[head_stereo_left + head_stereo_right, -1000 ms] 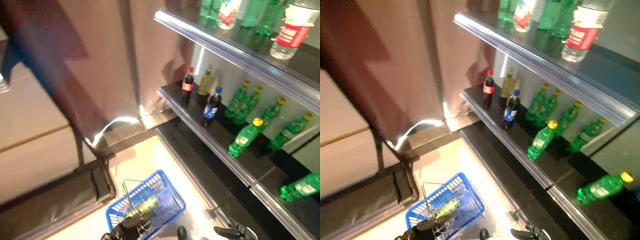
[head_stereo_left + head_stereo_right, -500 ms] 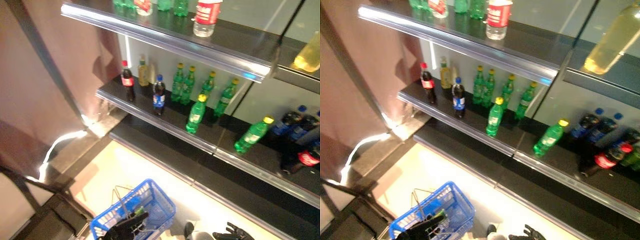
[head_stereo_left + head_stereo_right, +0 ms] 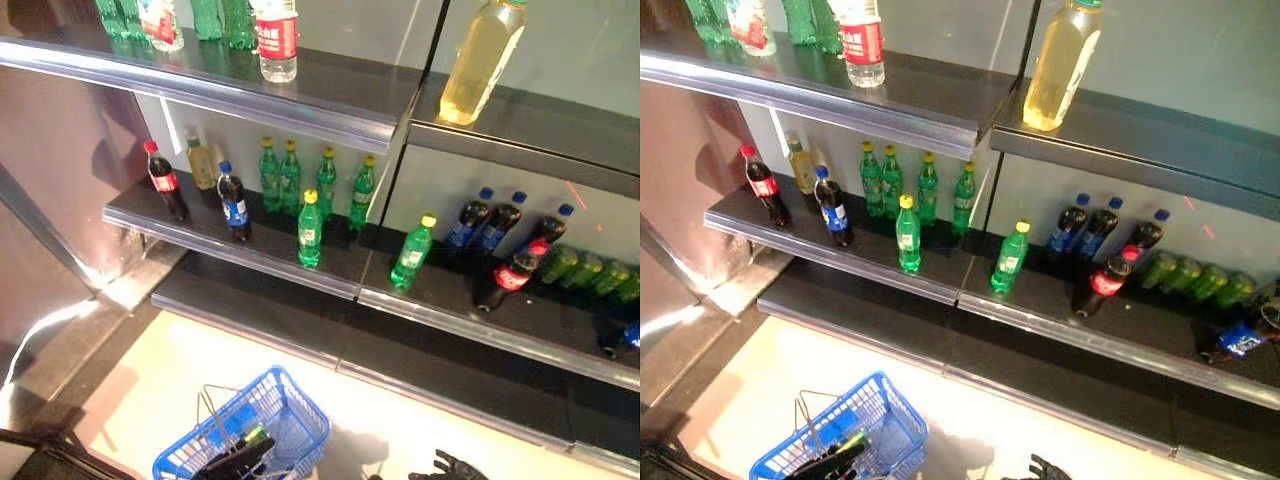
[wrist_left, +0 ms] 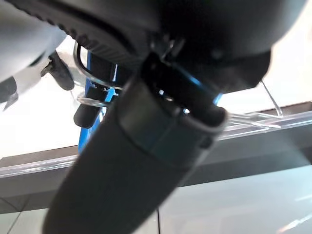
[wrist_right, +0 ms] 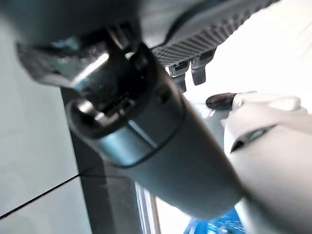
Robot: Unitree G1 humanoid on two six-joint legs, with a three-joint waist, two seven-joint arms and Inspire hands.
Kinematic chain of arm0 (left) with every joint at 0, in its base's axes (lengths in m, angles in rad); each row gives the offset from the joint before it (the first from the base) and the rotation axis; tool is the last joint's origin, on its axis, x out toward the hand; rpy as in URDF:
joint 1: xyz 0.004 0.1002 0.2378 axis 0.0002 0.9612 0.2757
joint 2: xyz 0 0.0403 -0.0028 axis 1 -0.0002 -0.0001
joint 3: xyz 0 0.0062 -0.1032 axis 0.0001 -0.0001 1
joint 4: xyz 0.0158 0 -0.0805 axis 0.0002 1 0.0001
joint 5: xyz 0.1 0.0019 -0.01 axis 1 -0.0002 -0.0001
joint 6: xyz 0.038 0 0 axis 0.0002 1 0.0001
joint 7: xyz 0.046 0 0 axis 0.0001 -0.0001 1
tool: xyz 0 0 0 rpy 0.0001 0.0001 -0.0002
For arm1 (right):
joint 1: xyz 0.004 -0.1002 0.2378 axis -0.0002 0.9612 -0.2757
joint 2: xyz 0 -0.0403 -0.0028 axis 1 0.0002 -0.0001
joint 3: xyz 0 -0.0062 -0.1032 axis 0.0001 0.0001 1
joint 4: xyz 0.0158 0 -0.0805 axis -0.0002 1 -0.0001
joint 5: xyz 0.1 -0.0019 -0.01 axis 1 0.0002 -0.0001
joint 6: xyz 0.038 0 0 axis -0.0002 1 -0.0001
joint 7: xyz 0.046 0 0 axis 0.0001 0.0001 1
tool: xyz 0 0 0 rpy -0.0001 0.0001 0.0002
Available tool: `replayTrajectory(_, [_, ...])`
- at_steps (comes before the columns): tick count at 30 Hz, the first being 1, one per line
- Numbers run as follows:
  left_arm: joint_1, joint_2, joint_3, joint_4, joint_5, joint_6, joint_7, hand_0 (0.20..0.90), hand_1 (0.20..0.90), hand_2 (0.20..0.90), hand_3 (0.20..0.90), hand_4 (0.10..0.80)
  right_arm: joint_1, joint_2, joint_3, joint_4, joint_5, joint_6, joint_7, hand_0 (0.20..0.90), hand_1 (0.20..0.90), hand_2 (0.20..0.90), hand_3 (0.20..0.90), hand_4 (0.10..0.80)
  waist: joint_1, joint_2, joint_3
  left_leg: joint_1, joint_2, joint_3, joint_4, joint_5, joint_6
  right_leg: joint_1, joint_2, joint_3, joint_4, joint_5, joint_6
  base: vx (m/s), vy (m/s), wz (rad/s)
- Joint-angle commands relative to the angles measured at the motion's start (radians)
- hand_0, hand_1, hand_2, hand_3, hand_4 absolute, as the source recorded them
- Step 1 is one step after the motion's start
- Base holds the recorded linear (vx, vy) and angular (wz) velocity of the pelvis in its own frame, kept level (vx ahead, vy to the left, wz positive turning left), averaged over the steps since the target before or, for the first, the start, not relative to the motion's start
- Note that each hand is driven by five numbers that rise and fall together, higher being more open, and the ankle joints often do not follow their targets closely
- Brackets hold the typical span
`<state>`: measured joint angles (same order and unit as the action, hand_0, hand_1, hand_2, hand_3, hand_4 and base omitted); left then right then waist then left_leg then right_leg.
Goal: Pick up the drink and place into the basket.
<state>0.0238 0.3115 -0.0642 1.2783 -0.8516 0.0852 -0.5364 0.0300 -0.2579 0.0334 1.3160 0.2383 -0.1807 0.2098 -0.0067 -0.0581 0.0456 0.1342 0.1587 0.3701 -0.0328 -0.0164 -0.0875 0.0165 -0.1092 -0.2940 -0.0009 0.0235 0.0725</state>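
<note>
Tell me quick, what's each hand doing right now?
Left hand: closed on the basket handle.
Right hand: low by the floor, holding nothing, fingers look spread open.

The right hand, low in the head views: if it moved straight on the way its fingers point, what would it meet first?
Probably nothing at once: the right hand points towards the blue basket, with bare floor between. The basket would likely come first, though depth is unclear.

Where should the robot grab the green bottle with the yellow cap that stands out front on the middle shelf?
Probably round its straight middle, coming from the open front of the shelf. The green bottle stands upright near the shelf edge, ahead of the row of green bottles behind it, so nothing blocks the front. The right hand hangs low and looks free.
</note>
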Motion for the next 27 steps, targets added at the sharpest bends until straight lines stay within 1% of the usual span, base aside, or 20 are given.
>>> replayTrajectory(1, [-0.107, -0.057, 0.045, -0.094, -0.080, -0.051, -0.116, 0.300, 0.300, 0.300, 0.200, 0.100, -0.080, -0.047, 0.009, 0.017, 0.001, -0.002, -0.016, 0.900, 0.900, 0.900, 0.900, 0.800, 0.001, 0.004, 0.045, -0.157, 0.018, -0.076, 0.171, 0.124, -0.014, 0.070, 0.007, 0.019, -0.031, 0.023, -0.009, 0.034, -0.148, 0.07])
replayTrajectory(2, [-0.105, -0.061, 0.046, -0.101, -0.073, -0.044, -0.112, 0.300, 0.300, 0.300, 0.200, 0.100, -0.079, -0.052, 0.008, 0.016, 0.002, 0.003, -0.022, 0.900, 0.900, 0.900, 0.900, 0.800, 0.008, 0.002, 0.051, -0.177, 0.015, -0.088, 0.185, 0.130, -0.017, 0.083, 0.007, 0.017, -0.036, 0.022, -0.012, 0.076, -0.059, 0.04])
replayTrajectory(3, [-0.101, -0.067, 0.043, -0.100, -0.071, -0.046, -0.115, 0.300, 0.300, 0.300, 0.200, 0.100, -0.080, -0.058, 0.005, 0.018, 0.000, 0.002, -0.022, 0.900, 0.900, 0.900, 0.900, 0.800, 0.018, 0.005, 0.057, -0.181, 0.006, -0.094, 0.155, 0.132, -0.019, 0.095, 0.004, 0.007, -0.039, 0.019, -0.008, 0.135, 0.033, 0.00])
replayTrajectory(4, [-0.096, -0.072, 0.046, -0.100, -0.072, -0.045, -0.118, 0.300, 0.300, 0.300, 0.200, 0.100, -0.084, -0.065, 0.002, 0.024, 0.001, -0.005, -0.018, 0.900, 0.900, 0.900, 0.900, 0.800, 0.023, 0.016, 0.059, -0.171, -0.001, -0.093, 0.081, 0.142, -0.024, 0.104, 0.005, 0.005, -0.042, 0.013, -0.003, 0.153, 0.080, -0.05])
replayTrajectory(5, [-0.094, -0.072, 0.050, -0.098, -0.071, -0.044, -0.121, 0.300, 0.300, 0.300, 0.200, 0.100, -0.086, -0.069, 0.002, 0.026, 0.002, -0.007, -0.017, 0.900, 0.900, 0.900, 0.900, 0.800, 0.026, 0.022, 0.059, -0.166, -0.002, -0.090, 0.033, 0.155, -0.029, 0.110, 0.006, 0.001, -0.044, 0.011, -0.001, 0.168, 0.118, -0.06])
replayTrajectory(7, [-0.097, -0.073, 0.060, -0.085, -0.062, -0.035, -0.130, 0.300, 0.300, 0.300, 0.200, 0.100, -0.091, -0.079, -0.003, 0.033, 0.008, -0.010, -0.031, 0.900, 0.900, 0.900, 0.900, 0.800, 0.027, 0.040, 0.058, -0.177, 0.000, -0.093, -0.039, 0.189, -0.039, 0.120, 0.013, -0.001, -0.044, -0.006, -0.003, 0.192, 0.152, -0.06])
replayTrajectory(9, [-0.104, -0.077, 0.055, -0.066, -0.059, -0.035, -0.138, 0.300, 0.300, 0.300, 0.200, 0.100, -0.094, -0.090, -0.012, 0.039, 0.006, -0.009, -0.038, 0.900, 0.900, 0.900, 0.900, 0.800, 0.026, 0.049, 0.047, -0.182, -0.015, -0.111, -0.050, 0.178, -0.034, 0.128, 0.009, -0.002, -0.035, -0.027, -0.003, 0.215, 0.236, -0.03])
replayTrajectory(11, [-0.108, -0.079, 0.053, -0.060, -0.064, -0.032, -0.142, 0.300, 0.300, 0.300, 0.200, 0.100, -0.095, -0.091, -0.014, 0.039, 0.004, -0.009, -0.040, 0.900, 0.900, 0.900, 0.900, 0.800, 0.024, 0.053, 0.040, -0.174, -0.022, -0.113, -0.054, 0.169, -0.030, 0.128, 0.004, -0.007, -0.023, -0.037, -0.001, 0.157, 0.203, -0.17])
replayTrajectory(12, [-0.110, -0.080, 0.055, -0.055, -0.065, -0.030, -0.138, 0.300, 0.300, 0.300, 0.200, 0.100, -0.092, -0.090, -0.022, 0.039, 0.008, -0.005, -0.048, 0.900, 0.900, 0.900, 0.900, 0.800, 0.018, 0.057, 0.034, -0.158, -0.034, -0.111, -0.054, 0.154, -0.021, 0.131, -0.004, -0.008, -0.004, -0.048, 0.003, 0.207, 0.242, -0.30])
replayTrajectory(13, [-0.113, -0.079, 0.055, -0.053, -0.066, -0.027, -0.135, 0.300, 0.300, 0.300, 0.200, 0.100, -0.086, -0.087, -0.032, 0.038, 0.008, -0.005, -0.046, 0.900, 0.900, 0.900, 0.900, 0.800, 0.017, 0.055, 0.027, -0.152, -0.046, -0.123, -0.055, 0.145, -0.014, 0.136, -0.012, -0.006, 0.009, -0.052, 0.012, 0.268, 0.305, -0.19])
replayTrajectory(14, [-0.115, -0.075, 0.055, -0.049, -0.064, -0.024, -0.146, 0.300, 0.300, 0.300, 0.200, 0.100, -0.077, -0.083, -0.038, 0.037, -0.011, -0.012, -0.034, 0.900, 0.900, 0.900, 0.900, 0.800, 0.017, 0.053, 0.022, -0.144, -0.063, -0.133, -0.055, 0.130, 0.000, 0.139, -0.022, -0.002, 0.032, -0.060, 0.019, 0.171, 0.190, -0.05])
replayTrajectory(15, [-0.115, -0.074, 0.055, -0.047, -0.062, -0.024, -0.148, 0.300, 0.300, 0.300, 0.200, 0.100, -0.075, -0.082, -0.039, 0.037, -0.014, -0.014, -0.033, 0.900, 0.900, 0.900, 0.900, 0.800, 0.017, 0.053, 0.019, -0.146, -0.065, -0.134, -0.055, 0.129, 0.003, 0.133, -0.023, -0.001, 0.038, -0.056, 0.020, 0.238, 0.272, 0.06])
replayTrajectory(16, [-0.116, -0.060, 0.047, -0.038, -0.063, -0.023, -0.154, 0.300, 0.300, 0.300, 0.200, 0.100, -0.060, -0.070, -0.036, 0.036, -0.015, -0.023, -0.038, 0.900, 0.900, 0.900, 0.900, 0.800, 0.009, 0.047, 0.020, -0.123, -0.090, -0.145, -0.055, 0.108, 0.025, 0.108, -0.045, 0.007, 0.107, -0.037, 0.041, 0.183, 0.215, 0.03])
replayTrajectory(17, [-0.119, -0.056, 0.044, -0.038, -0.068, -0.020, -0.152, 0.300, 0.300, 0.300, 0.200, 0.100, -0.055, -0.069, -0.038, 0.032, -0.006, -0.022, -0.037, 0.900, 0.900, 0.900, 0.900, 0.800, 0.005, 0.047, 0.019, -0.118, -0.099, -0.149, -0.055, 0.101, 0.034, 0.090, -0.052, 0.012, 0.136, -0.016, 0.049, 0.236, 0.258, 0.01])
replayTrajectory(20, [-0.132, -0.046, 0.023, -0.037, -0.063, -0.019, -0.139, 0.300, 0.300, 0.300, 0.200, 0.100, -0.044, -0.059, -0.044, 0.025, 0.007, -0.025, -0.031, 0.900, 0.900, 0.900, 0.900, 0.800, -0.003, 0.043, 0.022, -0.108, -0.125, -0.172, -0.055, 0.081, 0.066, 0.049, -0.058, 0.032, 0.240, -0.001, 0.057, 0.130, 0.152, 0.00])
replayTrajectory(22, [-0.134, -0.045, 0.019, -0.037, -0.062, -0.018, -0.134, 0.300, 0.300, 0.300, 0.200, 0.100, -0.042, -0.054, -0.046, 0.019, 0.010, -0.025, -0.029, 0.900, 0.900, 0.900, 0.900, 0.800, -0.008, 0.044, 0.026, -0.102, -0.140, -0.183, -0.055, 0.072, 0.080, 0.011, -0.064, 0.046, 0.317, 0.030, 0.063, 0.076, 0.160, 0.04])
replayTrajectory(23, [-0.135, -0.043, 0.020, -0.035, -0.054, -0.015, -0.135, 0.300, 0.300, 0.300, 0.200, 0.100, -0.036, -0.048, -0.049, 0.013, 0.012, -0.029, -0.028, 0.900, 0.900, 0.900, 0.900, 0.800, -0.016, 0.049, 0.034, -0.092, -0.151, -0.193, -0.055, 0.063, 0.092, -0.048, -0.074, 0.064, 0.423, 0.068, 0.068, 0.071, 0.178, 0.02])
replayTrajectory(25, [-0.136, -0.040, 0.017, -0.036, -0.049, -0.013, -0.129, 0.300, 0.300, 0.300, 0.200, 0.100, -0.033, -0.047, -0.051, 0.013, 0.010, -0.030, -0.023, 0.900, 0.900, 0.900, 0.900, 0.800, -0.023, 0.055, 0.042, -0.083, -0.153, -0.202, -0.055, 0.057, 0.099, -0.106, -0.078, 0.087, 0.494, 0.087, 0.065, 0.063, 0.115, 0.04])
replayTrajectory(27, [-0.140, -0.037, 0.017, -0.037, -0.054, -0.012, -0.117, 0.300, 0.300, 0.300, 0.200, 0.100, -0.037, -0.048, -0.051, 0.021, 0.012, -0.033, -0.014, 0.900, 0.900, 0.900, 0.900, 0.800, -0.022, 0.054, 0.042, -0.080, -0.152, -0.205, -0.055, 0.054, 0.097, -0.116, -0.095, 0.094, 0.463, 0.093, 0.063, 0.042, -0.036, 0.08])
